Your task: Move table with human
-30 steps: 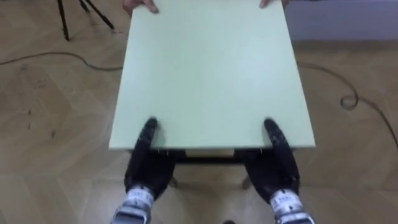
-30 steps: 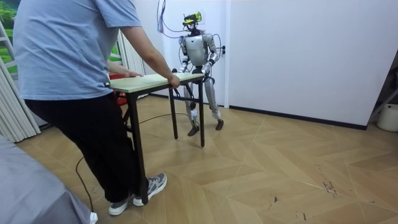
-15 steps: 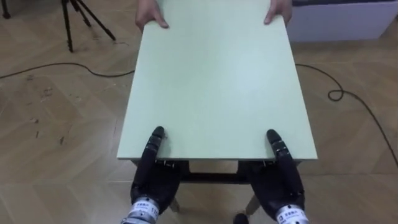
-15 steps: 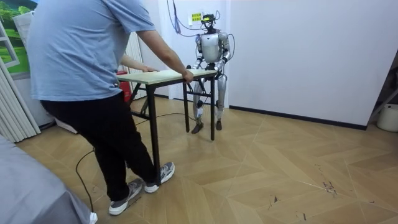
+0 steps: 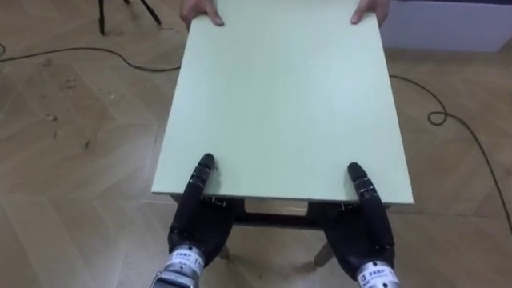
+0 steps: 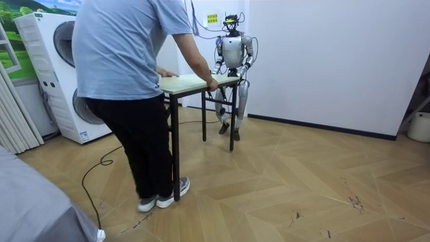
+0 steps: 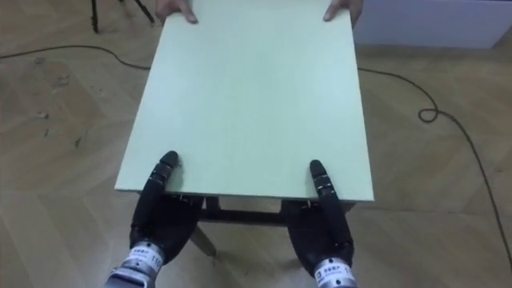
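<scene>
A pale green table [image 5: 284, 104] on dark legs is carried between me and a person [image 6: 131, 87]. My left hand [image 5: 198, 216] grips the near edge at the left, thumb on top and palm beneath. At the same edge on the right, my right hand [image 5: 362, 228] holds it the same way. The person's hands [image 5: 200, 12] clasp the two far corners. In the room view I stand at the table's [image 6: 191, 82] far end by the white wall, and the person faces me with their back to the camera.
A dark cable [image 5: 448, 120] snakes over the wooden floor right of the table, and another runs at the left. Tripod legs [image 5: 120, 8] stand at the far left. A washing machine [image 6: 57, 74] stands at the room view's left.
The person has stepped forward and I have stepped back toward the wall, the table going along between us. Both hands kept their hold on the near edge.
</scene>
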